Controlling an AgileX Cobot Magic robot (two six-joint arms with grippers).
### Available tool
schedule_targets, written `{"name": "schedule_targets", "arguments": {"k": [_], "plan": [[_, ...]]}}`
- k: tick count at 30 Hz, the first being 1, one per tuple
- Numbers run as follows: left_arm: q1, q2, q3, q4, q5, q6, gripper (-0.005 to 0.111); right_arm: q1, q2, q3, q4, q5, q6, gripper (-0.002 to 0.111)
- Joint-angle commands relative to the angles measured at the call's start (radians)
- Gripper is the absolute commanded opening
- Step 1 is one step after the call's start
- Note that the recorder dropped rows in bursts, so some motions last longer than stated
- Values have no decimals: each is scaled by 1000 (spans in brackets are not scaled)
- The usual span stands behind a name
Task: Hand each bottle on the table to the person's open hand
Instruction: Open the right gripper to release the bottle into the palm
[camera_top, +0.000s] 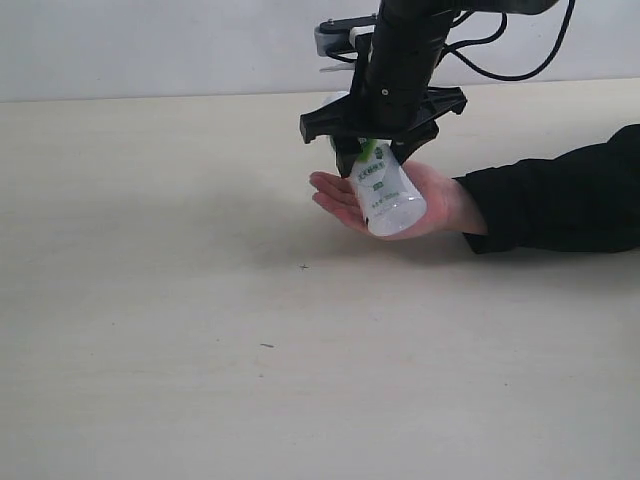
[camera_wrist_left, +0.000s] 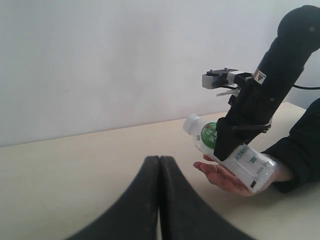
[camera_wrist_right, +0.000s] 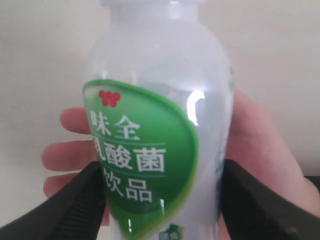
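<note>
The bottle with the white-green label (camera_top: 386, 196) lies tilted with its base on the person's open hand (camera_top: 445, 200), which is palm up on the table (camera_top: 150, 300). My right gripper (camera_top: 372, 158) is shut on the bottle's upper body, one black finger on each side, just above the palm. Close up, the bottle (camera_wrist_right: 160, 125) fills the right wrist view, with the hand (camera_wrist_right: 262, 150) behind it. The left wrist view shows my left gripper (camera_wrist_left: 159, 161) shut and empty, some way off from the bottle (camera_wrist_left: 242, 161) and the hand (camera_wrist_left: 220, 177). No other bottle is in view.
The person's black sleeve (camera_top: 560, 200) lies along the table's right side. A pale wall (camera_top: 150, 45) runs behind the table's far edge. A few tiny dark specks (camera_top: 303, 266) mark the tabletop.
</note>
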Motion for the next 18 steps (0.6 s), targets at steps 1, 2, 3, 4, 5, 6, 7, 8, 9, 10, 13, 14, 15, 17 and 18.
{"name": "schedule_targets", "arguments": {"k": [1, 2, 3, 4, 5, 6, 7, 8, 9, 10, 13, 14, 15, 17, 18], "plan": [[-6, -7, 7, 1, -1, 0, 0, 1, 9, -12, -13, -21, -1, 8], [-6, -7, 7, 1, -1, 0, 0, 1, 9, -12, -13, -23, -1, 9], [-6, -7, 7, 1, -1, 0, 0, 1, 9, -12, -13, -23, -1, 12], [-6, -7, 7, 1, -1, 0, 0, 1, 9, -12, -13, -26, -1, 14], [-6, -7, 7, 1, -1, 0, 0, 1, 9, -12, -13, -30, -1, 17], [-6, -7, 7, 1, -1, 0, 0, 1, 9, -12, -13, -33, -1, 20], [-6, -7, 7, 1, -1, 0, 0, 1, 9, -12, -13, -35, -1, 23], [-6, -7, 7, 1, -1, 0, 0, 1, 9, -12, -13, -39, -1, 26], [-6, -7, 7, 1, -1, 0, 0, 1, 9, -12, -13, -41, -1, 30], [-6, -7, 7, 1, -1, 0, 0, 1, 9, -12, -13, -45, -1, 35], [-6, -7, 7, 1, -1, 0, 0, 1, 9, -12, -13, -52, -1, 49], [-6, -7, 7, 1, -1, 0, 0, 1, 9, -12, -13, -52, -1, 54], [-6, -7, 7, 1, -1, 0, 0, 1, 9, -12, -13, -52, -1, 59], [-6, -7, 7, 1, -1, 0, 0, 1, 7, -12, -13, -52, -1, 67], [-6, -7, 7, 1, -1, 0, 0, 1, 7, -12, -13, -52, -1, 71]]}}
